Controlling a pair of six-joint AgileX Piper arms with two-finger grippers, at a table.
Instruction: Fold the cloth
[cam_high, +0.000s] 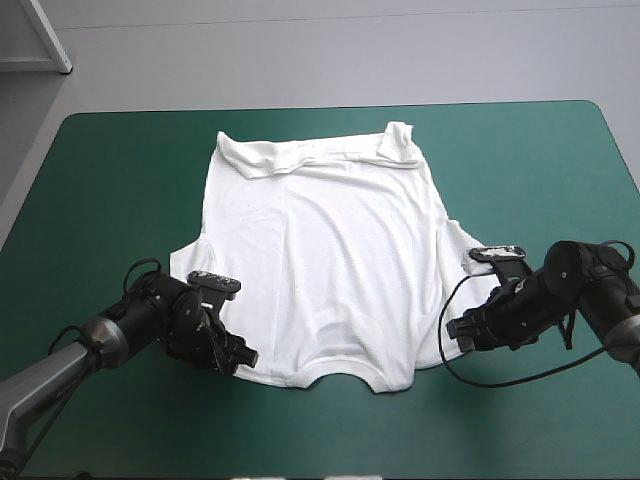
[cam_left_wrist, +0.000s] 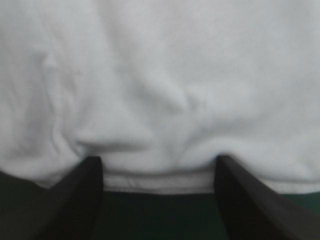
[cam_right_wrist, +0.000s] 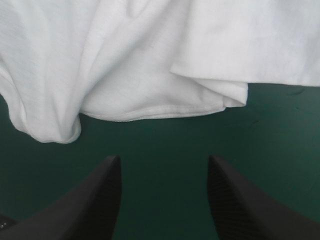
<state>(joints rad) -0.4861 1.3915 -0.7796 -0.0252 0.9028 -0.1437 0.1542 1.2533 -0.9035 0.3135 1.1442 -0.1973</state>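
Observation:
The white T-shirt (cam_high: 320, 250) lies spread on the teal-green table, its far hem folded over and rumpled. My left gripper (cam_high: 243, 358) is low at the shirt's near left edge, open, its black fingers (cam_left_wrist: 82, 192) at the hem of the T-shirt (cam_left_wrist: 160, 90), which fills the left wrist view. My right gripper (cam_high: 452, 330) is open beside the shirt's near right edge. In the right wrist view the T-shirt (cam_right_wrist: 150, 65) lies a short way ahead of the fingers (cam_right_wrist: 100, 195), with bare cover between.
Bare teal-green cover (cam_high: 120, 190) surrounds the shirt on all sides. A pale frame leg (cam_high: 45, 35) stands beyond the table's far left corner.

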